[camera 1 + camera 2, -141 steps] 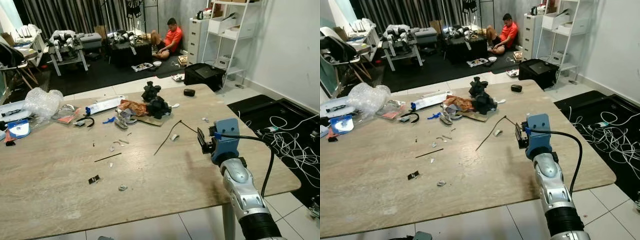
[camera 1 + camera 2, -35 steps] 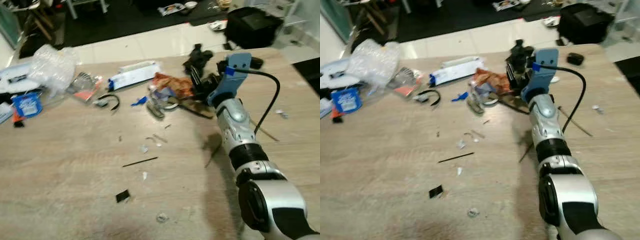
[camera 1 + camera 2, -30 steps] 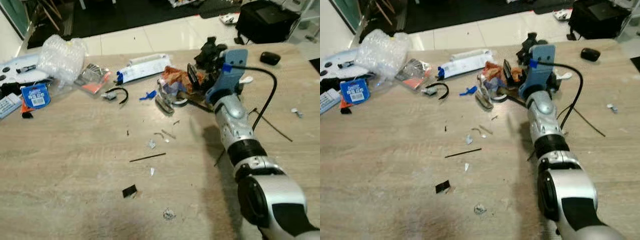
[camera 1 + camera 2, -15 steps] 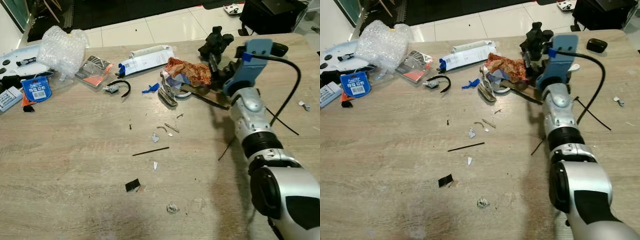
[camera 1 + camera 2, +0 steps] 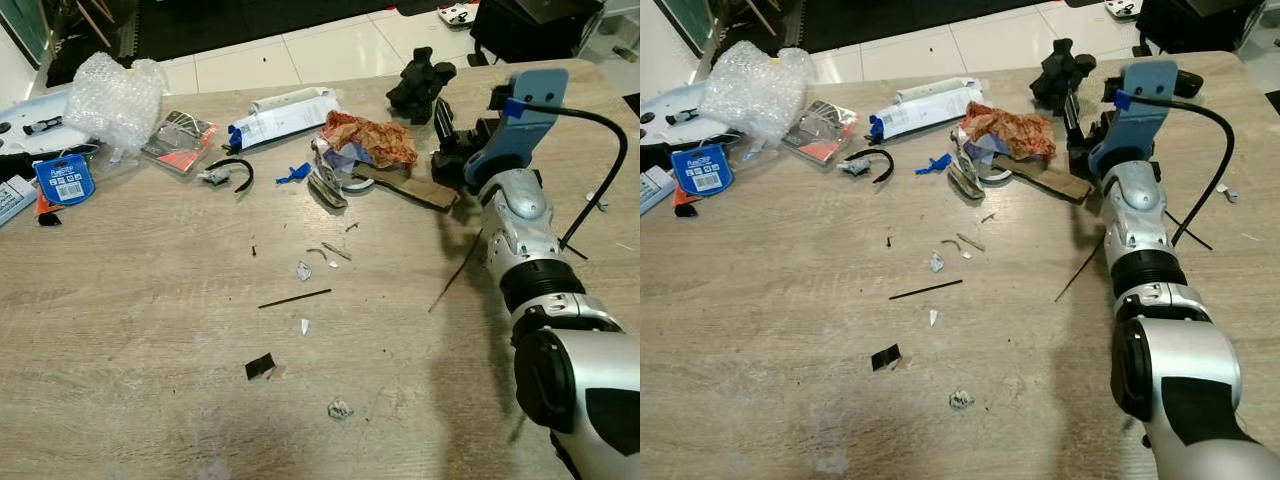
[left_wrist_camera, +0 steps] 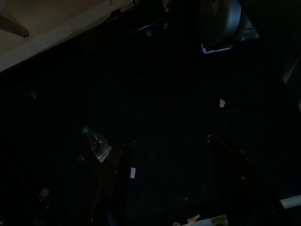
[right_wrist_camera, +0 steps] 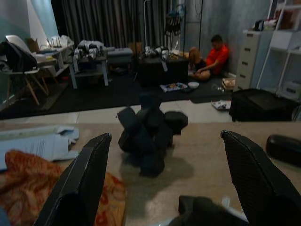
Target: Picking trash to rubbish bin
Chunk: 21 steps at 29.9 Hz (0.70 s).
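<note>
Trash lies in a heap at the table's far middle: a crumpled orange-red wrapper, a brown cardboard strip and a black crumpled lump. My right gripper hovers low over the table at the heap's right side, behind the cardboard strip. In the right wrist view it stands wide open with nothing between its fingers, and the black lump lies a short way ahead, the wrapper off to one side. The left arm hangs idle; its dark wrist view faintly shows two fingers apart over the floor.
Small scraps dot the wooden table: a black stick, a black chip, a foil ball. Bubble wrap, a white package and a blue card lie far left. A thin black wire runs beside my forearm. A person sits on the floor beyond.
Over the last seconds my head tilted down and my right arm reached from the table's near right to the heap. In the last half second the gripper drifted slightly right, still open.
</note>
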Tool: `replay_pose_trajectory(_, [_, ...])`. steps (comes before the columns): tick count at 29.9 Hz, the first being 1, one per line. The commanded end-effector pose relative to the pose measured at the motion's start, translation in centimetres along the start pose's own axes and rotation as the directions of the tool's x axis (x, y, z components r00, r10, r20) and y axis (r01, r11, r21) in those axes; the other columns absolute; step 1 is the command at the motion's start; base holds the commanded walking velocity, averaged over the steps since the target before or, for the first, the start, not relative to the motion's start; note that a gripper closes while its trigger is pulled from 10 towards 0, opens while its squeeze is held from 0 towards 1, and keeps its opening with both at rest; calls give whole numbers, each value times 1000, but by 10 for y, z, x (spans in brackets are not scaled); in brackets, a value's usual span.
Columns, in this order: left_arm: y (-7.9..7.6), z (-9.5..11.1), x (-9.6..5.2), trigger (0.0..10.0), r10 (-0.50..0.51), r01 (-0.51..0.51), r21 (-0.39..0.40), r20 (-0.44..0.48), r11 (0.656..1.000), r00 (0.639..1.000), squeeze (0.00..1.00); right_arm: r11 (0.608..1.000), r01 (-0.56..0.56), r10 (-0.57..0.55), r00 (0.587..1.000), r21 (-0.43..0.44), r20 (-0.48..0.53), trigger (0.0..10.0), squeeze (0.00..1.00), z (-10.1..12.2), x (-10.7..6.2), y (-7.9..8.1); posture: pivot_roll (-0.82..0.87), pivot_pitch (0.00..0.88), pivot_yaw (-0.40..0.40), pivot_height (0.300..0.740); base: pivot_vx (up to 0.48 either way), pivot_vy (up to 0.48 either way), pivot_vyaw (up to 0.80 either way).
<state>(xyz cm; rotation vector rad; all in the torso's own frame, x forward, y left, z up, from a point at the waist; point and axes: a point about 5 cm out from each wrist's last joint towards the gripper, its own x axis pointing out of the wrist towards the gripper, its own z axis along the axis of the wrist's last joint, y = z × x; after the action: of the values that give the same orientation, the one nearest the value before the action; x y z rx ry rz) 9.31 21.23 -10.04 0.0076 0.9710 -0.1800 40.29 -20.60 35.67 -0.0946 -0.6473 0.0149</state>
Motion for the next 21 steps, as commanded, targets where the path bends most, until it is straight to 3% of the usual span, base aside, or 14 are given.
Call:
replay_pose_trajectory(1, [3, -21, -9, 10000, 12, -13, -12, -70, 1000, 997, 0, 1000, -5, 5, 999, -9, 43, 10000, 0, 9, 3, -1, 16, 455, 161, 740, 0, 0, 0])
replay_pose_trajectory(7, [2, -17, -7, 10000, 6, -6, -8, -62, 1000, 998, 0, 997, 41, -39, 999, -62, 34, 10000, 0, 12, 4, -10, 10, 452, 160, 740, 0, 0, 0])
replay_pose_trajectory(16, [2, -19, -9, 10000, -2, 2, 0, -67, 1000, 998, 0, 991, 100, -111, 985, -88, -135, 10000, 0, -11, -3, -20, 8, 456, 171, 740, 0, 0, 0])
replay_pose_trajectory(19, [2, -19, -9, 10000, -4, 4, 2, -70, 1000, 998, 0, 993, 111, -117, 949, -37, -291, 10000, 0, -29, -8, -21, 8, 456, 171, 740, 0, 0, 0])
replay_pose_trajectory(20, [2, -19, -9, 10000, -4, 4, 2, -70, 1000, 998, 0, 993, 111, -117, 949, -37, -291, 10000, 0, -29, -8, -21, 8, 456, 171, 740, 0, 0, 0])
replay_pose_trajectory(21, [2, -19, -8, 10000, -4, 5, 3, -69, 1000, 998, 0, 995, 99, -90, 928, 7, -361, 0, 0, -38, -11, -20, 7, 452, 170, 740, 0, 0, 0])
